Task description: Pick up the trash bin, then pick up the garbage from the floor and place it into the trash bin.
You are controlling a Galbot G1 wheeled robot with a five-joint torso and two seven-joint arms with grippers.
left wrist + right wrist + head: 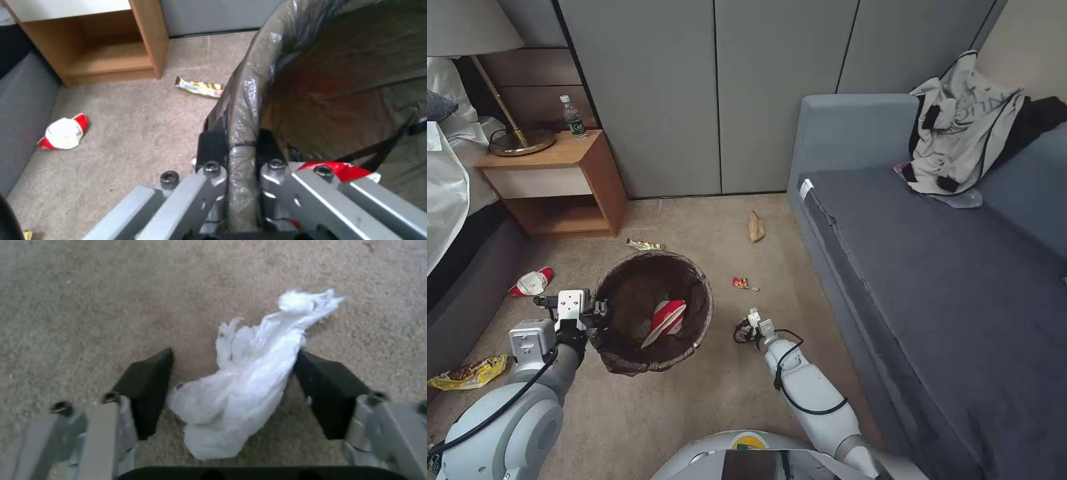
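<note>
Right gripper point(231, 393) is low over the carpet point(89, 306), fingers spread wide either side of a crumpled white tissue point(249, 386), one pad brushing it, not yet pinched. So the pick-up step is on (bin already in hand), and the call now, I'd judge, is a clean close without dragging the tissue. Left gripper point(236, 150) is clamped on the rim of the trash bin point(654, 310), one finger inside, one outside the brown liner. Inside the bin lies a red-and-white carton point(665, 319). A red-and-white wrapper point(532, 282) waits near the nightstand point(560, 180).
</note>
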